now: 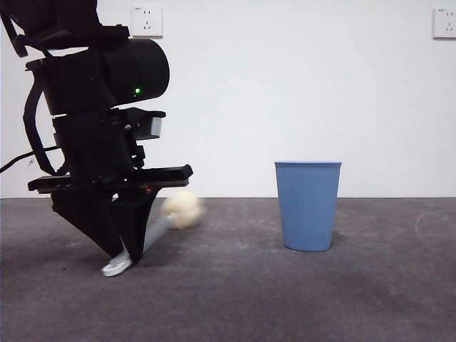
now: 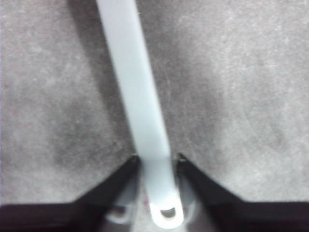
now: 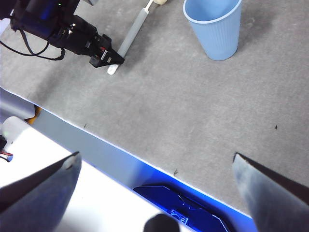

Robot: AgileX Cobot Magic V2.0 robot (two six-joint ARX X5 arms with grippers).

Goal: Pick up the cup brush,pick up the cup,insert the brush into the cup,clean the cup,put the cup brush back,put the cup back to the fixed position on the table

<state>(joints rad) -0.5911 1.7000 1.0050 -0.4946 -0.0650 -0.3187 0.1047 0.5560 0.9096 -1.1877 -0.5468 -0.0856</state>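
Here the left gripper (image 1: pixel 127 251) is seen low at the surface (image 1: pixel 235 299), jaws closing on the brush (image 1: pixel 160 229) near its white looped tip. The handle is tilted, tip at the surface, sponge head raised and blurred. The cup (image 1: pixel 308 205) stands upright, well apart from the brush, untouched. The right gripper (image 3: pixel 157 179) is held high and away, jaws wide, holding nothing.

The brush is judged light, its handle stiff and smooth; gripped at the very end, the long handle may pivot between the jaws. The sponge is soft. The cup is judged light, thin-walled and easily squeezed or tipped; a hold across the ribbed wall below the rim seems best.
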